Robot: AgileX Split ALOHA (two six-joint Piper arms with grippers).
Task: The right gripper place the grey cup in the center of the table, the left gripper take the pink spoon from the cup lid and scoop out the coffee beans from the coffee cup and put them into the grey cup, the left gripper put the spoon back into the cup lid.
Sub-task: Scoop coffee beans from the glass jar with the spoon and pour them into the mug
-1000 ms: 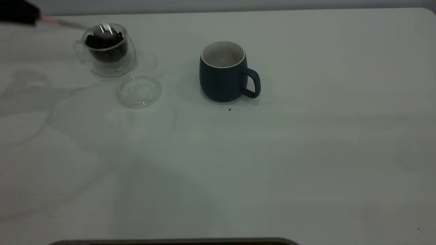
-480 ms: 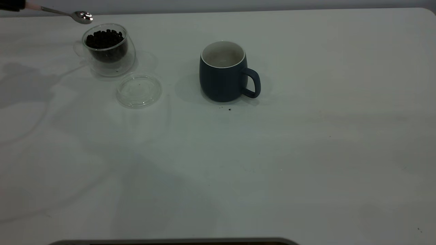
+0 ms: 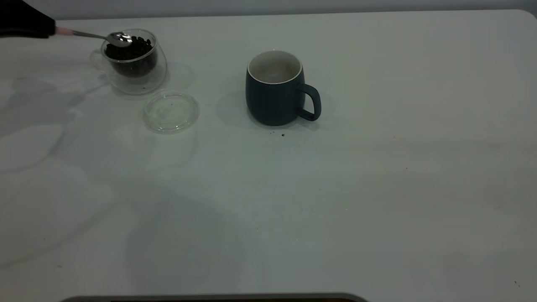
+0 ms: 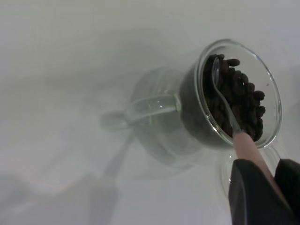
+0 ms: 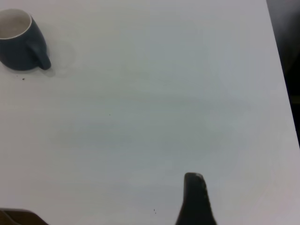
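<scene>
White table (image 3: 377,188) fills the exterior view, with a few dark specks just in front of the grey cup (image 3: 275,90), which stands upright near the middle, handle turned to the right side of that view. Left of the grey cup lies the lid (image 3: 171,112), flat and bare. Beyond the lid, farther left of the grey cup, stands the glass cup (image 3: 133,63), filled with beans (image 3: 131,51). Far left of the grey cup, at the frame's edge, the left gripper (image 3: 44,28) clamps the pink handle of the spoon (image 3: 100,37); the silver bowl is at the glass cup's rim, though contact with the beans is hard to judge. One dark finger of the right gripper (image 5: 196,199) shows well to the grey cup's right, above bare table; the gripper is wide open.
</scene>
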